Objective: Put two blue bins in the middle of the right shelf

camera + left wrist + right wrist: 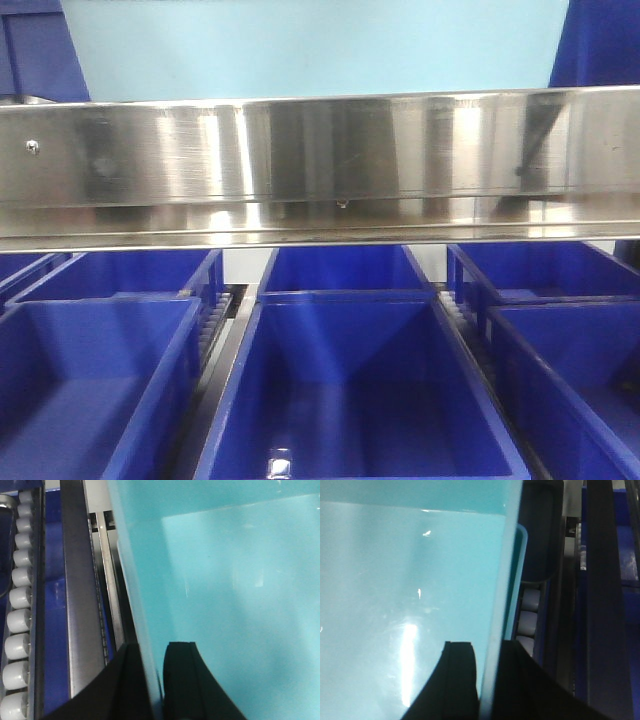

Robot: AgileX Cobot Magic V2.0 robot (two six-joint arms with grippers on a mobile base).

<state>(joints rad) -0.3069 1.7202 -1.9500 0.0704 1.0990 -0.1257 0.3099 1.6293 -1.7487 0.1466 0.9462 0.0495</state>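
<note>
my left tool [152, 652] + right tool [485, 652] clenched on pale-blue bin [310, 45] walls | bin above shelf rail [320, 160], release pending | other half of task: cannot tell

Steel-fronted roller shelf [320, 160], with 3 lanes of dark-blue bins [350, 400] on its lower level.

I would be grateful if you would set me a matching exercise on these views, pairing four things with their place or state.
Things:
1. pale turquoise plastic bin
2. dark blue plastic bin in the centre
3. brushed steel shelf beam
4. white cylindrical rollers

Places or states:
A. in a row along a track
B. empty, below the beam
C. walls pinched by the left tool and right tool
D. reflective, crossing the full width of the front view

Pairs: 1-C, 2-B, 3-D, 4-A.
</note>
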